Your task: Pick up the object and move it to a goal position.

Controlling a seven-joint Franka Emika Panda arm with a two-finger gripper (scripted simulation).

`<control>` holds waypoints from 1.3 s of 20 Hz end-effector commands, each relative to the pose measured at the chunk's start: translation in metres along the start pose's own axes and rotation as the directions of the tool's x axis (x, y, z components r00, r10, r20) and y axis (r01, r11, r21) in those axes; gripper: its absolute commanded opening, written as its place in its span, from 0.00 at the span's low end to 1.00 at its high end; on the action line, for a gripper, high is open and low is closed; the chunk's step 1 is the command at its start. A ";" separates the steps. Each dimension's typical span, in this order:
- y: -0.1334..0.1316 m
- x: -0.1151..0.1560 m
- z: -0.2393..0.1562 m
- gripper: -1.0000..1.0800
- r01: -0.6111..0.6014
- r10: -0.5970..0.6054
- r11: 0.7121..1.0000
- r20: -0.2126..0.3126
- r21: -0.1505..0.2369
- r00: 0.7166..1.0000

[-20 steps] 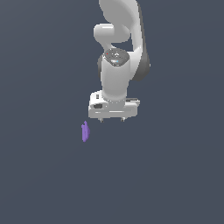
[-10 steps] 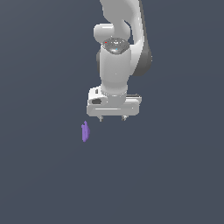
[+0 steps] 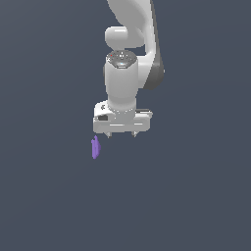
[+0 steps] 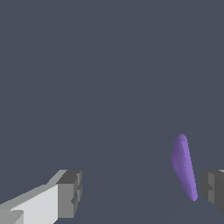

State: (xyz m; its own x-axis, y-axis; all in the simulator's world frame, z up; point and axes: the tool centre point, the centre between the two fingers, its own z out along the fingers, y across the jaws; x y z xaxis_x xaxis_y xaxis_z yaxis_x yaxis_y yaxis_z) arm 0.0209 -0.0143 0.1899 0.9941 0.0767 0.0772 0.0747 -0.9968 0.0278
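Note:
The object (image 3: 95, 147) is a small, narrow purple piece with a pointed end, lying on the dark grey floor. My white gripper (image 3: 121, 135) hangs above the floor, just to the exterior view's right of the object, and it is open and empty. In the wrist view the purple object (image 4: 183, 166) lies between the two fingers, close to one dark fingertip (image 4: 213, 189) and far from the other fingertip (image 4: 70, 194). Neither finger touches it.
A plain dark grey floor (image 3: 196, 206) fills both views. Nothing else stands on it.
The gripper has moved lower and slightly toward the exterior view's left, closer to the purple object. The object has not moved.

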 end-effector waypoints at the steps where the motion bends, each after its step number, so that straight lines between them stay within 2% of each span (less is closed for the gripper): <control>1: 0.011 -0.003 0.010 0.96 0.012 -0.012 1.000 0.007 0.001 1.000; 15: 0.099 -0.040 0.089 0.96 0.124 -0.126 0.992 0.058 0.027 0.990; 20: 0.117 -0.051 0.106 0.96 0.148 -0.151 0.988 0.067 0.035 0.986; 26: 0.126 -0.058 0.114 0.96 0.160 -0.163 0.986 0.072 0.040 0.984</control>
State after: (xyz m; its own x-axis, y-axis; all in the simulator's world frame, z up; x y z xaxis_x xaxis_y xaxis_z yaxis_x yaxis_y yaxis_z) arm -0.0173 -0.1457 0.0762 0.9726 0.2326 0.0002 0.2326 -0.9726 0.0007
